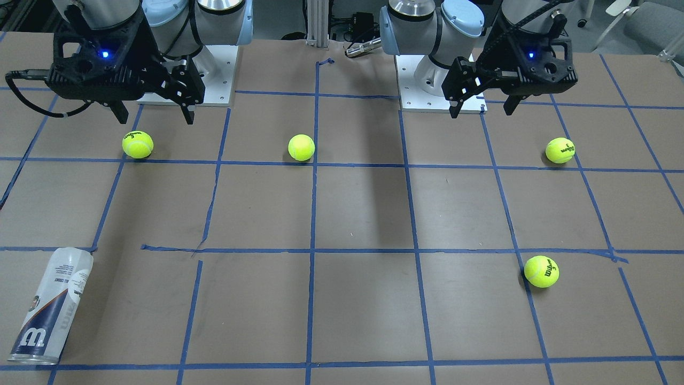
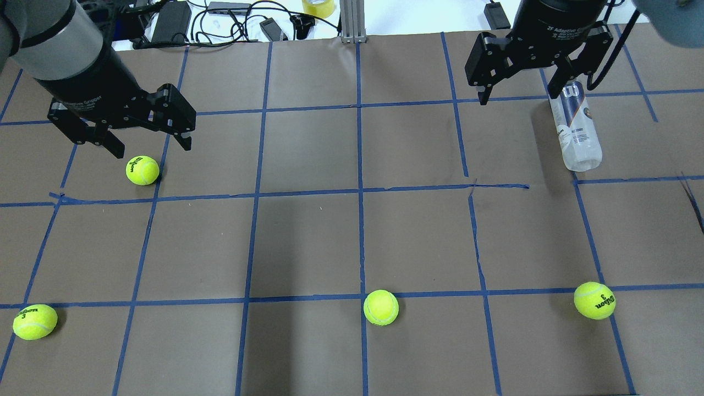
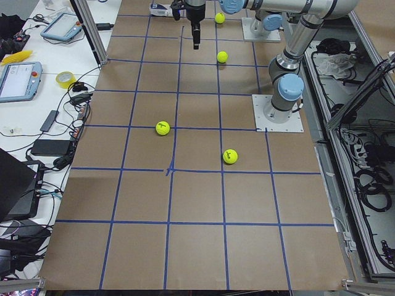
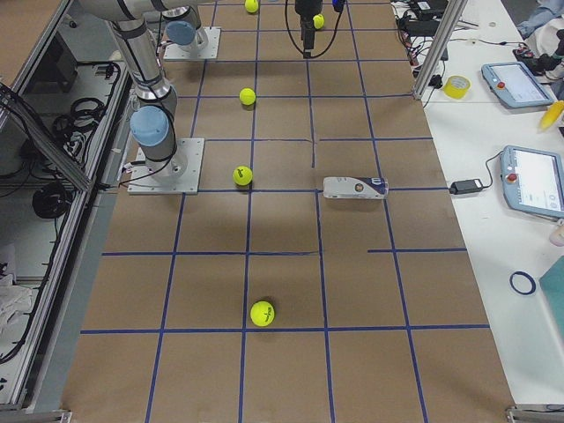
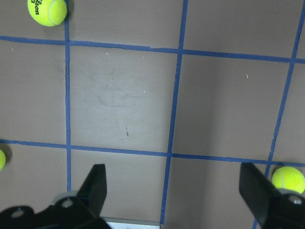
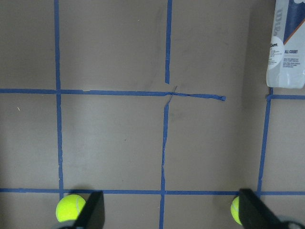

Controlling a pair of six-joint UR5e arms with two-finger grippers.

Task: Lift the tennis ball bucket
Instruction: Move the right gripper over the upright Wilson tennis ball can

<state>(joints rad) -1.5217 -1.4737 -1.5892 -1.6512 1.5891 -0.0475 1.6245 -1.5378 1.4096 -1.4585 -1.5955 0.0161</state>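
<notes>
Bare worktop [image 1: 363, 214] surrounds the tennis ball bucket [image 1: 51, 305], which lies on its side toward the operators' edge — open to a reach from above and along both flanks. The nearest tennis ball [image 1: 138, 144] sits well apart toward the robot's edge; a strip seems free along the operators' edge too.

The tennis ball bucket [image 2: 575, 129] is lying on its side on the table [image 2: 308, 236], on the robot's right and toward the far edge, its length running roughly away from the robot. Three balls are sitting in a row nearer the robot, well apart: a left ball [image 2: 34, 322], a middle ball [image 2: 381, 307] and a right ball [image 2: 594, 300]. A fourth ball [image 2: 142, 170] is resting farther out on the left, well apart from the bucket.
</notes>
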